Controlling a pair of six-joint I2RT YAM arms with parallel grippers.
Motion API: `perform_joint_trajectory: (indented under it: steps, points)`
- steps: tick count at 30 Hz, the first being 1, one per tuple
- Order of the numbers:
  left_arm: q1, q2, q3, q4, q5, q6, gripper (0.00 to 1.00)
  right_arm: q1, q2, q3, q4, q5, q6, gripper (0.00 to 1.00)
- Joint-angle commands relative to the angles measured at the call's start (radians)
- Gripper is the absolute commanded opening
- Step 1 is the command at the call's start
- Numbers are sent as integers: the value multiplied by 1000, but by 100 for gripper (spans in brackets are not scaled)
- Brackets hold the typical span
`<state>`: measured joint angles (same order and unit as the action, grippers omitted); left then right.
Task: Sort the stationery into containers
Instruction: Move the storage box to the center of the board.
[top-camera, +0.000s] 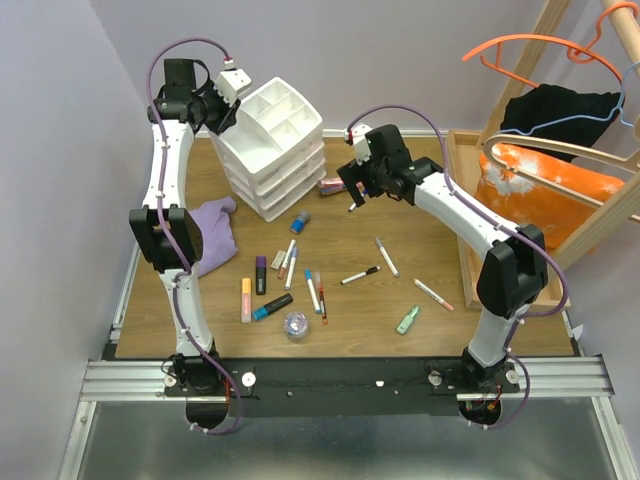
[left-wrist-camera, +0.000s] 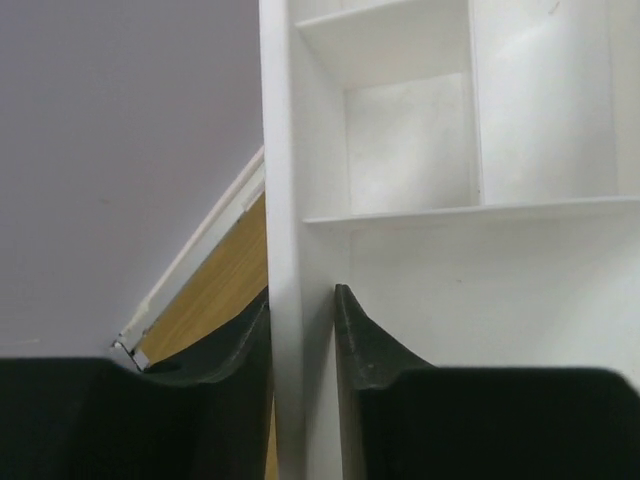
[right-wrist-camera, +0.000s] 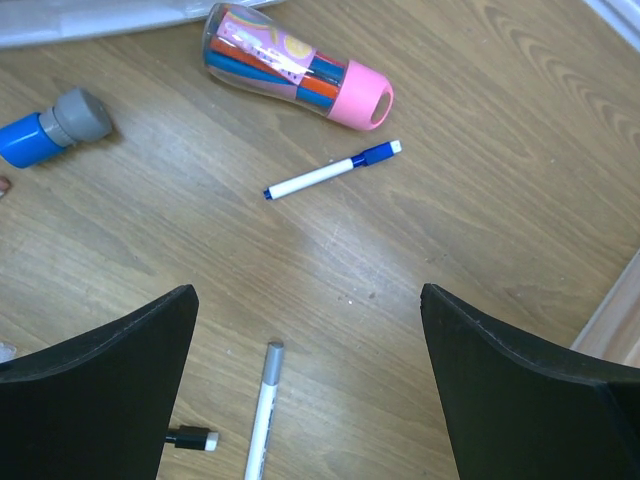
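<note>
Closest to the left wrist camera, the left gripper (left-wrist-camera: 300, 300) straddles the outer wall of the white organiser (left-wrist-camera: 282, 150). One dark finger is outside and the other is inside a top compartment. Both seem to press the wall, so the pincer is nearly closed on that wall and holds no pen. Seen from above, the organiser stands at the far left of the wooden table (top-camera: 430, 335), with three drawers stacked under open divided compartments. The left arm reaches its far-left corner.

The right gripper (right-wrist-camera: 305, 295) hangs above the table just right of the organiser, its jaws spread wide with nothing between them. Under it lie a white pen with a blue cap (right-wrist-camera: 330, 170), a clear tube with a pink cap (right-wrist-camera: 295, 65) holding coloured pens, a stubby blue marker (right-wrist-camera: 50, 130) and a grey-capped white pen (right-wrist-camera: 265, 410).

The rest of the stationery lies loose on the table, nearer than the organiser:
- a purple highlighter (top-camera: 260, 275), an orange highlighter (top-camera: 245, 298) and a blue highlighter (top-camera: 272, 306), close together
- a green highlighter (top-camera: 407, 320) and a white pen with an orange tip (top-camera: 433, 294) — both further right

A purple cloth (top-camera: 215, 230) is bunched beside the left arm. A wooden tray-frame (top-camera: 468, 230) borders the table on the right.
</note>
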<state>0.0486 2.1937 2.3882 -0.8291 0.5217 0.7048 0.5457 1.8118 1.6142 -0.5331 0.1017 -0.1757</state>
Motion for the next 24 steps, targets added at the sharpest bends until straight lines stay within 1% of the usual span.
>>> perform_joint_trajectory:
  steps: [1, 4, 5, 7, 8, 9, 10, 11, 12, 13, 14, 15, 16, 17, 18, 19, 20, 21, 23, 24]
  points:
    - [30, 69, -1, 250, 8, 150, 48, -21, 37, 21, -54, -62, -8, 100]
    - [30, 77, -21, 393, 15, 39, 55, -38, 49, 56, -56, -94, 15, 100]
    - [30, 66, -23, 415, 35, -15, 56, -44, 50, 88, -50, -132, 24, 100]
    - [30, 26, -40, 470, 57, -80, 59, -73, 49, 139, -12, -181, 39, 100]
    - [30, 5, -50, 484, 76, -132, 60, -84, 49, 162, 14, -235, 44, 100]
    - [30, -18, -87, 496, 87, -158, 61, -95, 52, 200, 48, -262, 48, 100]
    - [30, -79, -115, 527, 95, -178, 64, -111, 58, 219, 114, -286, 50, 100]
    - [30, -115, -147, 548, 104, -201, 65, -113, 72, 248, 137, -316, 47, 100]
    - [30, -153, -229, 574, 104, -253, 65, -112, 95, 309, 156, -327, 38, 100]
    - [30, -193, -274, 632, 104, -275, 68, -112, 153, 358, 162, -336, 21, 100]
    - [28, -269, -318, 662, 100, -301, 68, -113, 194, 404, 159, -345, 21, 99]
    - [30, -307, -399, 692, 83, -350, 68, -113, 228, 452, 156, -343, 25, 99]
    - [28, -340, -438, 735, 66, -378, 73, -113, 304, 557, 148, -342, 39, 99]
    - [30, -403, -472, 752, 45, -401, 75, -113, 337, 602, 145, -344, 42, 97]
    - [28, -431, -528, 766, -13, -425, 81, -113, 369, 654, 143, -341, 45, 96]
    - [30, -455, -558, 786, -50, -488, 85, -113, 407, 696, 145, -342, 57, 95]
    - [30, -506, -586, 789, -78, -508, 86, -113, 459, 769, 150, -344, 64, 94]
    - [30, -531, -636, 783, -113, -525, 86, -113, 484, 792, 153, -356, 68, 93]
    - [30, -596, -693, 768, -195, -565, 85, -113, 520, 817, 189, -378, 84, 91]
    - [30, -618, -758, 768, -225, -580, 85, -113, 524, 813, 208, -394, 93, 91]
